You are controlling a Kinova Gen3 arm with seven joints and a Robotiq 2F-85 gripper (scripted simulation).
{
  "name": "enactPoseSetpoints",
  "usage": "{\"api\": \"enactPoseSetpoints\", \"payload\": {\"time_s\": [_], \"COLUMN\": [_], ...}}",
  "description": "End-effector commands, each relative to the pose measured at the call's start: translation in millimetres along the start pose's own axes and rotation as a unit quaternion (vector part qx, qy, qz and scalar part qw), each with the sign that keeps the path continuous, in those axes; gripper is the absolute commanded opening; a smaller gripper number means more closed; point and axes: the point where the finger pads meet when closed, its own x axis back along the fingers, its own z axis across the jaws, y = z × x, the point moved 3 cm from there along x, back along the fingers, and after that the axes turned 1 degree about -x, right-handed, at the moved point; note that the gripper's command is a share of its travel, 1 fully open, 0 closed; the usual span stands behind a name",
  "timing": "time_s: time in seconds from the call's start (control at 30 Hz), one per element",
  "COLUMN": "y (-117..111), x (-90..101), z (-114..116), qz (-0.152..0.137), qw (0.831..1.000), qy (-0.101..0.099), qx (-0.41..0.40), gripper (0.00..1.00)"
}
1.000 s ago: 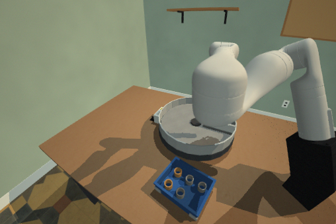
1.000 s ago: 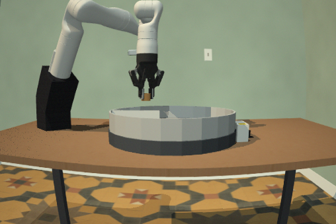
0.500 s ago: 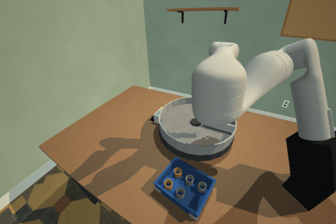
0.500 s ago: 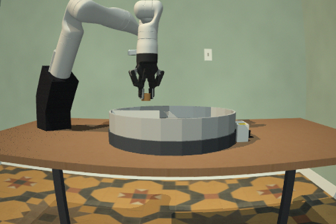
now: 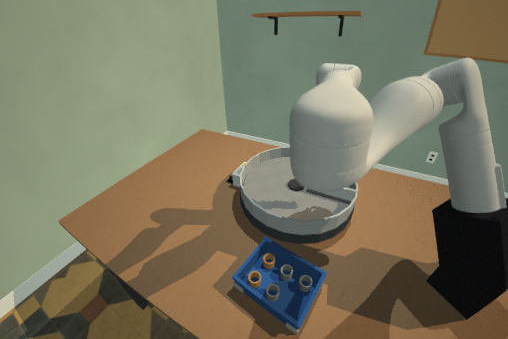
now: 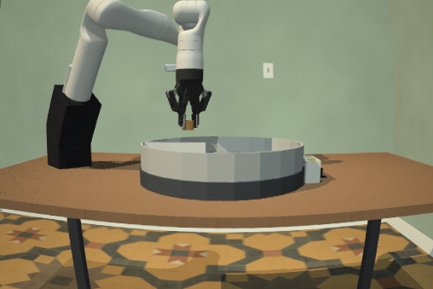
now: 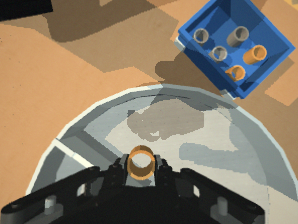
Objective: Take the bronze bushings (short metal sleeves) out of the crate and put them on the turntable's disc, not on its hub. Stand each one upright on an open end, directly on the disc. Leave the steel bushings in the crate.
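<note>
Worked left to right across the top view, with the other two views for detail
Saw a small pale box [image 5: 236,176] [image 6: 312,170] at the turntable's side; could not tell its purpose
Found the blue crate [image 5: 267,305] [image 7: 202,61] on the worktop [image 5: 175,182] [image 6: 128,208] [image 7: 30,100], apart from the turntable [image 5: 300,225] [image 6: 232,164] [image 7: 165,89]. Counted two bronze bushings [image 5: 254,285] [image 7: 253,58] inside, still to be moved, and three steel bushings [image 5: 286,277] [image 7: 237,39], rightly left there under the task
Noted the dark hub [image 5: 296,185] on the disc [image 5: 270,182] [image 7: 225,150], and a divider [image 5: 327,196] [image 7: 74,152] running from near the hub towards the wall. Judged both worth avoiding, a bushing on either being liable to tip or miss flat support
Found the hand [image 6: 188,124] [image 7: 141,162] above the turntable, grasping a bronze bushing [image 6: 187,125] [image 7: 141,175]. Saw it pinched across its outer sides, with the bore facing the wrist camera. Took this grip as chosen to keep the lower open end free for landing
Judged the step as carrying over the disc, with lowering to follow; would have kept the fingers clear of the raised wall and divider, and released only after flat contact
</note>
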Motion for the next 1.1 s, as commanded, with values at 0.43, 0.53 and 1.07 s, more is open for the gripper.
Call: {"api": "enactPoseSetpoints", "payload": {"time_s": [0.43,0.53,1.07], "y": [5.0,5.5,5.2], "x": [0.9,1.0,1.0], "z": [4.4,4.6,4.0], "qz": [-0.003,-0.003,-0.003], "qw": [1.000,1.000,1.000], "qy": [0.004,0.004,0.004], "qx": [0.006,0.005,0.004], "gripper": [0.00,0.00,0.00]}}
